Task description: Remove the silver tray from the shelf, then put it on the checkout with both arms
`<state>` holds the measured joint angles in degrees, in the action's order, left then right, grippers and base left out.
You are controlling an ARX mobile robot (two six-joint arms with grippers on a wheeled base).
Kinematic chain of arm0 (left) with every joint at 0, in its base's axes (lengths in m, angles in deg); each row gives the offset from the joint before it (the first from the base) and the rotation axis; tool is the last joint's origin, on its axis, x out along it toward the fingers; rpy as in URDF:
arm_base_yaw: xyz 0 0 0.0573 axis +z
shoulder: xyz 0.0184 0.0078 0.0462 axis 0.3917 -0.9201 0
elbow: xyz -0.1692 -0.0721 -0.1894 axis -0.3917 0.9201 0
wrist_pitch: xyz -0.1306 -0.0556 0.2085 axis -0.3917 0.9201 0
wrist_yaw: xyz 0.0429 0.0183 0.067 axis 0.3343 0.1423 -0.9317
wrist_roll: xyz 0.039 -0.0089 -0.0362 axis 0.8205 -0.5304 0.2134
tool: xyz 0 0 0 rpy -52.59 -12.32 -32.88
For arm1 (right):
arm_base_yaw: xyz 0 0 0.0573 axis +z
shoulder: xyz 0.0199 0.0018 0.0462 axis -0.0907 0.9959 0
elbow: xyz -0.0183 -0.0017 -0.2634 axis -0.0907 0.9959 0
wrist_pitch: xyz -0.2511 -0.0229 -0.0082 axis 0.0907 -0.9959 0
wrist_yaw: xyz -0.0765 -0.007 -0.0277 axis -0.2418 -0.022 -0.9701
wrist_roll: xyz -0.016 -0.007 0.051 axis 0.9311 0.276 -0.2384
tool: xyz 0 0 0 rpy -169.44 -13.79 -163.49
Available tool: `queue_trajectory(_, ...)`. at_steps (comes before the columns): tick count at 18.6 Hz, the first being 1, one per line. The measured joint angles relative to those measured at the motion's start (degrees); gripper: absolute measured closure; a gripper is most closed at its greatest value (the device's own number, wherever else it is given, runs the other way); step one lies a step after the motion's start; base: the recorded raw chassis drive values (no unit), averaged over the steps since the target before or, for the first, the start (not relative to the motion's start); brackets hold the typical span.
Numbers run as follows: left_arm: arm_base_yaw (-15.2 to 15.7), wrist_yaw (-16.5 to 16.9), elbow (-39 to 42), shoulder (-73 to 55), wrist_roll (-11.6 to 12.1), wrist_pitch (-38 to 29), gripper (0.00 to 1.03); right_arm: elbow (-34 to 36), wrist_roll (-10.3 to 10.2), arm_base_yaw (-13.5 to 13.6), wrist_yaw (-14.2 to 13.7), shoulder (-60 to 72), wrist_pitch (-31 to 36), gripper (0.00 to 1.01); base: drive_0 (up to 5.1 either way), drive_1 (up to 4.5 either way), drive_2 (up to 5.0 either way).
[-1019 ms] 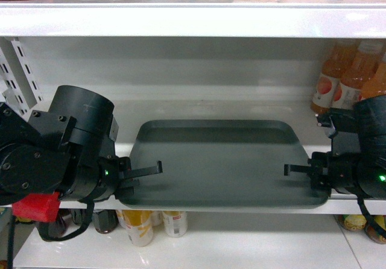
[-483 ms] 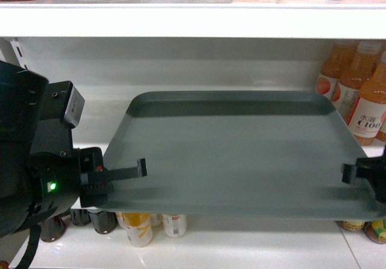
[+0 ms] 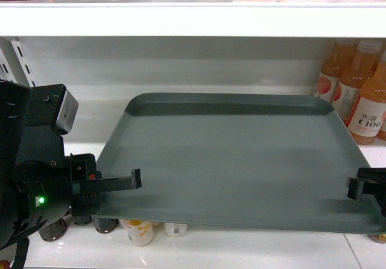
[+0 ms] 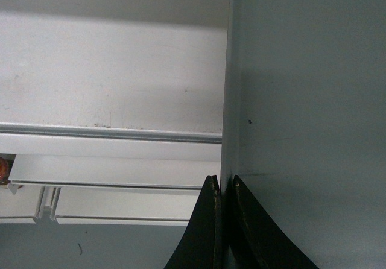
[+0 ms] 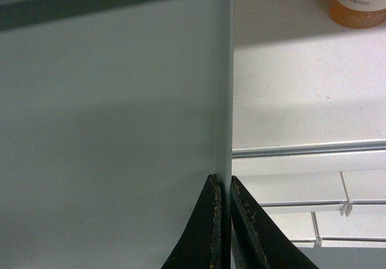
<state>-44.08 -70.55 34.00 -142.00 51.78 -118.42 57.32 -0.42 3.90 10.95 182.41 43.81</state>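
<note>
The silver tray [image 3: 241,154] is a large flat grey-green rectangle, held level in front of the white shelf [image 3: 87,121] and clear of its board. My left gripper [image 3: 135,181] is shut on the tray's left rim and my right gripper [image 3: 353,190] is shut on its right rim. In the left wrist view the black jaws of the left gripper [image 4: 224,186] pinch the edge of the tray [image 4: 301,100], with the shelf [image 4: 108,82] behind. In the right wrist view the right gripper [image 5: 222,184] clamps the tray [image 5: 108,100] beside the shelf [image 5: 301,88]. The checkout is out of view.
Orange drink bottles [image 3: 362,103] stand on the shelf at the right, close to the tray's far right corner, and show as bottles [image 5: 359,0] in the right wrist view. An upper shelf board [image 3: 193,22] runs overhead. Small bottles [image 3: 139,230] stand on the lower shelf under the tray.
The tray, lying on the shelf a second ago, has been lifted and drawn out toward the camera. Over the last half second it came slightly lower and closer, both grippers with it.
</note>
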Motion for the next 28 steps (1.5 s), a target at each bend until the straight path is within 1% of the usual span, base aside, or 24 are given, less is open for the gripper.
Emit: queue_trajectory(28, -0.15, -0.44, 0.02, -0.11, 0.35, 0.13, 1.00, 0.00, -0.22, 0.00, 0.20, 0.00, -0.31, 0.99, 0.1, -4.16, 4.4)
